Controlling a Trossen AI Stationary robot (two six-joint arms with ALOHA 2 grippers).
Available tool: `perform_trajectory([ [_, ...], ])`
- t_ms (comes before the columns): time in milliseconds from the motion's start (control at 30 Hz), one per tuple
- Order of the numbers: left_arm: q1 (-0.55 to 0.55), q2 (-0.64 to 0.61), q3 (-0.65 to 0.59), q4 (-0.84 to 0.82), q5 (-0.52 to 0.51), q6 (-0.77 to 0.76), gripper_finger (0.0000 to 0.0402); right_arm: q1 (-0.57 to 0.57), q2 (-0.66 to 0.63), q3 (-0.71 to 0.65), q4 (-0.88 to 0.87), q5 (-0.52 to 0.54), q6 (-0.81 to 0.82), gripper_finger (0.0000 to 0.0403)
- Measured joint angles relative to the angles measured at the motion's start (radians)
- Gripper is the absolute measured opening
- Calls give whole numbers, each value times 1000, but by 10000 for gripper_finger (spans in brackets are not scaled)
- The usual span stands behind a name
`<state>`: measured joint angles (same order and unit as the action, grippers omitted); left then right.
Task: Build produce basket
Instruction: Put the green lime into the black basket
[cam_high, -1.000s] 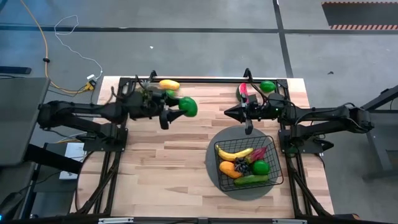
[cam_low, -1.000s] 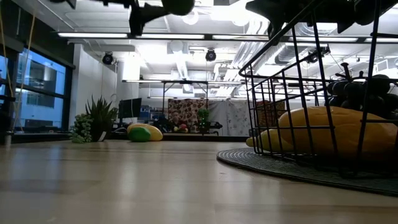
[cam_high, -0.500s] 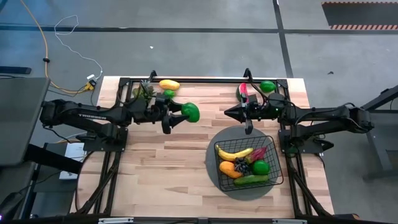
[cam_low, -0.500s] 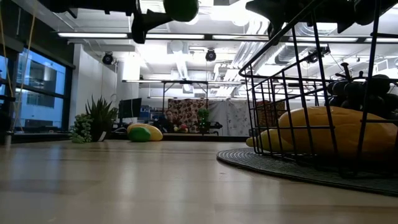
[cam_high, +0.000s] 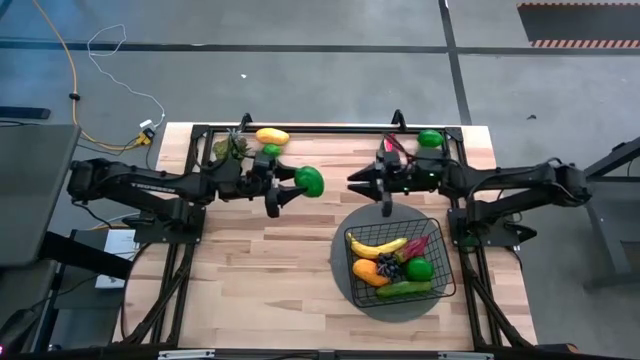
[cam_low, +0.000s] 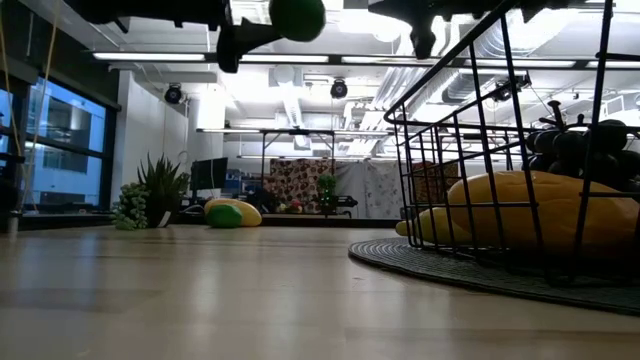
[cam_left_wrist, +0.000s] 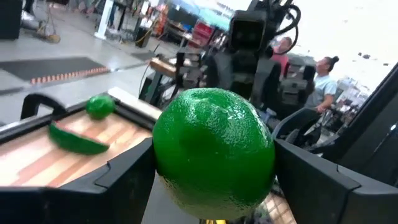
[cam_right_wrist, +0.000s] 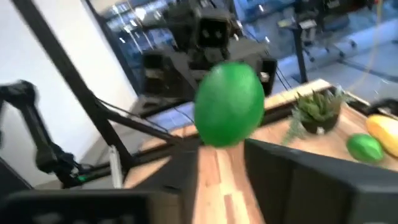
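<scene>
My left gripper is shut on a green lime, high above the table's middle; the lime fills the left wrist view and shows at the top of the low view. My right gripper is open and empty, a little to the lime's right, facing it. The black wire basket stands on a round grey mat at the near right and holds a banana, a mango, grapes, a dragon fruit, a lime and a cucumber. My left gripper pinches the lime between its two fingers, one on each of the lime's opposite sides. The fingers lie level and point toward the table's right. The lime is lifted clear of the table.
At the far edge lie a yellow mango, a small lime and a toy plant on the left, a watermelon slice and a lime on the right. People show in the room beyond.
My left gripper has carried the lime a little toward the table's right, still clear of the table. My right gripper has moved toward the table's left, closer to the lime.
</scene>
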<state>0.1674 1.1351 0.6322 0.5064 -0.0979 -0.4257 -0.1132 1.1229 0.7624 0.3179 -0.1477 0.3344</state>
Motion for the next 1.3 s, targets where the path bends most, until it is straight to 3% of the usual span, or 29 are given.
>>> perform_trajectory([
  [233, -5, 29, 18, 13, 7, 15, 291, 4, 73, 140, -145, 31, 2, 264],
  [400, -11, 34, 31, 15, 8, 42, 291, 4, 94, 178, -223, 31, 7, 319],
  [633, -15, 40, 31, 31, 8, 46, 291, 20, 148, 183, -195, 10, 43, 326],
  [867, -50, 125, 107, 41, 8, 96, 291, 51, 212, 182, -110, -18, 34, 326],
  [1300, -72, 227, 182, 37, 8, 111, 291, 51, 216, 182, -115, -54, 50, 326],
])
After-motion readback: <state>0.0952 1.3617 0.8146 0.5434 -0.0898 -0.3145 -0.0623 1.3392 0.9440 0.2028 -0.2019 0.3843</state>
